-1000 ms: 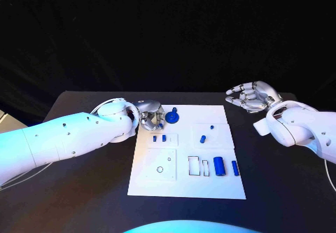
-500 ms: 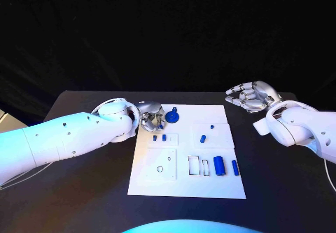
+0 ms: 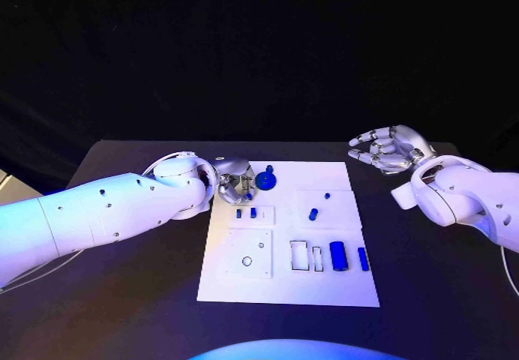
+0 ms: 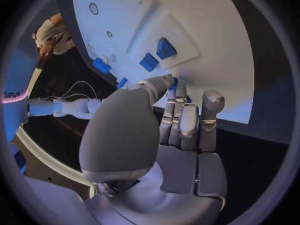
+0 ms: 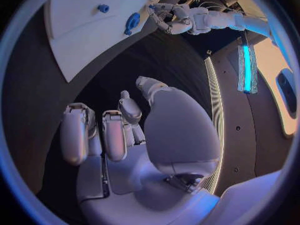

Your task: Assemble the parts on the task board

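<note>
Nothing is shifting since earlier: the left hand (image 3: 235, 184) is staying at the task board's (image 3: 290, 285) far-left corner, fingers pinching a small blue part (image 3: 249, 196), while the right hand (image 3: 387, 150) is hovering loosely curled, holding nothing, right of the board.

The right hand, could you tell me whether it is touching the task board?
Apart. The head view shows the right hand raised beyond the task board's far right corner, with dark table between them; it holds nothing.
</note>
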`<state>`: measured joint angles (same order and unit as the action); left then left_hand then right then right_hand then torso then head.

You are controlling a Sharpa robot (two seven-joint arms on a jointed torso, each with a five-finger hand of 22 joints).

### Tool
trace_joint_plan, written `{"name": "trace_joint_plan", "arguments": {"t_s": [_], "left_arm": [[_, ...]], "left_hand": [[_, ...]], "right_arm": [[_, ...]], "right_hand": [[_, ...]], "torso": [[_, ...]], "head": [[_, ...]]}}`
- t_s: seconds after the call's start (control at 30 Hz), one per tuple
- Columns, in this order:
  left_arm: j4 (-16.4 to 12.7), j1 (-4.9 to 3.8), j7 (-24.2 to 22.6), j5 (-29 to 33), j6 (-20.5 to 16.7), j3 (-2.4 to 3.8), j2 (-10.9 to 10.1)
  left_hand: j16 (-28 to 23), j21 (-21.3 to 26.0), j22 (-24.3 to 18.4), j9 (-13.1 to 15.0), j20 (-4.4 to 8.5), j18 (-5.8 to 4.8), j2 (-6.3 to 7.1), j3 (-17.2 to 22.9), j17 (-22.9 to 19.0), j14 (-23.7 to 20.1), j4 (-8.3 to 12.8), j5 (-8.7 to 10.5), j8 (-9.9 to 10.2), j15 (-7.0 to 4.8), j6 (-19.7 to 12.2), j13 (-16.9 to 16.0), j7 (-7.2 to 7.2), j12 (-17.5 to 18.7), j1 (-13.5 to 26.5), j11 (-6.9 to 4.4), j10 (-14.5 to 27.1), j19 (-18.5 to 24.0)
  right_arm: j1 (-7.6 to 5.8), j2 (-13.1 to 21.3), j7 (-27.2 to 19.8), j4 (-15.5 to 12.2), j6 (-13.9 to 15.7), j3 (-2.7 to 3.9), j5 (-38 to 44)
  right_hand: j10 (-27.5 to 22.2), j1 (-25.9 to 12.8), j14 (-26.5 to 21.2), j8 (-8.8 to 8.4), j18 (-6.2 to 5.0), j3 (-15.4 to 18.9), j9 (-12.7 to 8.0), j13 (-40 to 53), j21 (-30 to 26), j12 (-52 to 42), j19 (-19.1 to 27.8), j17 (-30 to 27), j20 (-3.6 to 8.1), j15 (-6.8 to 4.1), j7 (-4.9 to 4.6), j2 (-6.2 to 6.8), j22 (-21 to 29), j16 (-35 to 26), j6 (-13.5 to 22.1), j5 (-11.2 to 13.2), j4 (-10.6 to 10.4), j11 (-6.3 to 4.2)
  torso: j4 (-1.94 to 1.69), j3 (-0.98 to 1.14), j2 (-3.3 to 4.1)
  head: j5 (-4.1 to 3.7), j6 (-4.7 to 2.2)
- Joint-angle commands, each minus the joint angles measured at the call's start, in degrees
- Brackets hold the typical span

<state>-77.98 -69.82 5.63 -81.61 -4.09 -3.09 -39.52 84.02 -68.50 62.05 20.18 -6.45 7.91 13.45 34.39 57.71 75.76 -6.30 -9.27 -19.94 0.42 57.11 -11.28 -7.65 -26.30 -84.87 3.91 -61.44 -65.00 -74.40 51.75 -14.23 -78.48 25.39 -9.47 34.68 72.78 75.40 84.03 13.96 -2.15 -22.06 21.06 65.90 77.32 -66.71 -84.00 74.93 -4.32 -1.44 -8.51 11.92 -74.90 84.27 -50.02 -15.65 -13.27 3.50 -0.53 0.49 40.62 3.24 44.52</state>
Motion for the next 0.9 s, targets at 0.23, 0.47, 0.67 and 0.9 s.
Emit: {"name": "trace_joint_plan", "arguments": {"t_s": [0.23,0.47,0.67,0.9], "left_arm": [[0.44,0.27,-0.25,-0.49,1.94,-0.51,0.63],[0.30,0.39,-0.37,-0.54,2.51,-0.63,0.76],[0.13,0.42,-0.46,-0.59,2.04,-0.67,0.62],[0.06,0.45,-0.53,-0.44,0.87,-0.68,0.43]], "left_hand": [[-0.09,-0.37,0.79,0.12,-0.11,-0.52,-0.31,0.12,1.06,-0.02,0.43,0.22,0.19,0.02,0.34,-0.20,-0.02,0.24,0.52,0.02,-0.56,-0.44],[0.13,-0.81,1.38,0.51,-0.11,-0.66,-0.45,-0.08,1.60,0.42,0.70,0.27,-0.04,-0.16,1.16,-0.63,0.23,0.20,0.83,-0.27,-1.31,-1.10],[-0.06,-0.16,0.65,0.71,0.01,-0.45,-0.30,-0.30,0.70,0.06,0.89,0.28,0.13,-0.30,1.23,-0.95,0.37,0.40,1.26,-0.40,-1.43,-0.49],[-0.56,0.83,-0.31,0.62,-0.13,-0.25,-0.22,-0.16,-0.89,-0.86,1.13,0.24,1.39,-0.01,-0.42,-1.14,-0.04,1.20,1.66,0.01,-0.64,0.43]], "right_arm": [[0.03,0.01,-0.25,-0.07,-1.11,0.02,0.48],[0.03,0.03,-0.22,-0.07,-1.23,0.02,0.48],[0.03,0.06,-0.20,-0.04,-1.14,0.02,0.48],[0.03,0.07,-0.24,0.00,-0.86,0.02,0.48]], "right_hand": [[-0.30,0.03,3.90,-0.27,-0.86,-0.21,-0.09,-0.05,-0.33,0.32,-2.09,6.76,-0.18,0.33,-0.07,-0.33,-3.86,-0.13,0.16,0.00,-0.18,-0.04],[-0.30,0.01,3.90,-0.28,-0.86,-0.19,-0.10,-0.08,-0.35,0.36,-2.08,6.73,-0.18,0.32,-0.07,-0.30,-3.85,-0.16,0.17,-0.02,-0.19,-0.04],[-0.30,0.01,3.90,-0.28,-0.86,-0.19,-0.10,-0.08,-0.35,0.36,-2.08,6.73,-0.18,0.32,-0.07,-0.30,-3.85,-0.16,0.17,-0.02,-0.19,-0.04],[-0.31,-0.03,3.86,-0.28,-0.90,-0.17,-0.10,-0.13,-0.51,0.42,-2.04,6.60,-0.18,0.32,-0.07,-0.29,-3.72,-0.25,0.17,-0.03,-0.21,-0.04]], "torso": [[-0.05,0.03,-0.06],[-0.04,0.03,-0.09],[-0.05,0.03,-0.07],[-0.06,0.01,-0.08]], "head": [[-0.16,0.24],[-0.19,0.22],[-0.23,0.17],[-0.28,0.09]]}}
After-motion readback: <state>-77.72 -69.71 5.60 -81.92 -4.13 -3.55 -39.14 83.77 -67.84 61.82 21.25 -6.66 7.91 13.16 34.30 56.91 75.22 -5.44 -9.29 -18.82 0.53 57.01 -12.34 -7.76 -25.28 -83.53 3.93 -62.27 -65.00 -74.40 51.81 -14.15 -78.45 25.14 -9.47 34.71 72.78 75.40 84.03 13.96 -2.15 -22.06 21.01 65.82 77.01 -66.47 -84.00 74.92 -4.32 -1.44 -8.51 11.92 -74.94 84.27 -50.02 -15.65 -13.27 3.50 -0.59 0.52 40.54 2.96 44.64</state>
